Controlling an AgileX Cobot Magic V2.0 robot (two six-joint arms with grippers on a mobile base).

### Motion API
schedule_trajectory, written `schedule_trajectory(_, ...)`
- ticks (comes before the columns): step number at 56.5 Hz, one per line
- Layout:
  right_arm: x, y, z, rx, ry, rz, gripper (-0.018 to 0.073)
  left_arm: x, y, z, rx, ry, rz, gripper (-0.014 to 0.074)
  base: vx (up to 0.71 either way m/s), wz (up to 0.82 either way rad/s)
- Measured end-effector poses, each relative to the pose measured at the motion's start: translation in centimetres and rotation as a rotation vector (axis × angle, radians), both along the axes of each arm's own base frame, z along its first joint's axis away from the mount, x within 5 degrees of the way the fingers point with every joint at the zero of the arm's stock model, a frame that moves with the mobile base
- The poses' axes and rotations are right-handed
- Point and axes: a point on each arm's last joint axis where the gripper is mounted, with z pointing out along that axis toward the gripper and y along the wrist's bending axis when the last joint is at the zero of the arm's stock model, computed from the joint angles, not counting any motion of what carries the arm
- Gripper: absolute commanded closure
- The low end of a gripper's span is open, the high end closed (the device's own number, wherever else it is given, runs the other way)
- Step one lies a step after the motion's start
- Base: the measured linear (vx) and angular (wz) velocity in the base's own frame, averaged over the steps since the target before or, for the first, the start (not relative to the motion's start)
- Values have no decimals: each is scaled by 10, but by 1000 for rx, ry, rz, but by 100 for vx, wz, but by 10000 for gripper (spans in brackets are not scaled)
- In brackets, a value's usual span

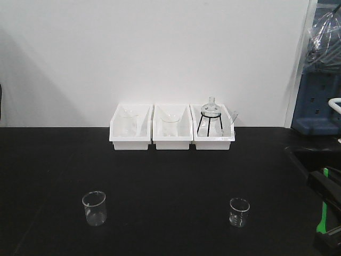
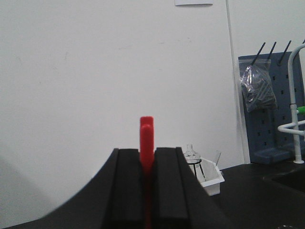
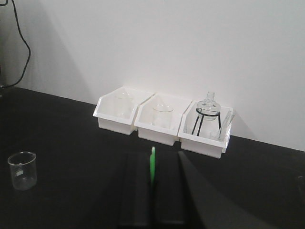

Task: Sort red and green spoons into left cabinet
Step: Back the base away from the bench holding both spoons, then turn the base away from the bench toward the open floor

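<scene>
L gripper (image 2: 147,162) clamped on red spoon (image 2: 146,136); R gripper (image 3: 152,175) pinching green spoon (image 3: 152,160); carry step, I reckon; next: reach left cabinet.

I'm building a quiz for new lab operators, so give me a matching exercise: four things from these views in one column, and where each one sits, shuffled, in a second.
Things
1. red spoon
2. green spoon
3. round flask
4. larger loose beaker

Places
A. in the rightmost white bin
B. clamped in the left gripper
C. standing on the black table, front left
D. clamped in the right gripper

Pairs: 1-B, 2-D, 3-A, 4-C
</scene>
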Motion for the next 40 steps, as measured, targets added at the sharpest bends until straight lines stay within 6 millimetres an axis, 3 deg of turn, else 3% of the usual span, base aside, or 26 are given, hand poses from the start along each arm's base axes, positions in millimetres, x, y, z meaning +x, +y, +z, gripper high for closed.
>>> schedule_trajectory(40,0,0,0,0,0,0,565,0,0,0,0,0,0,566,-18,11)
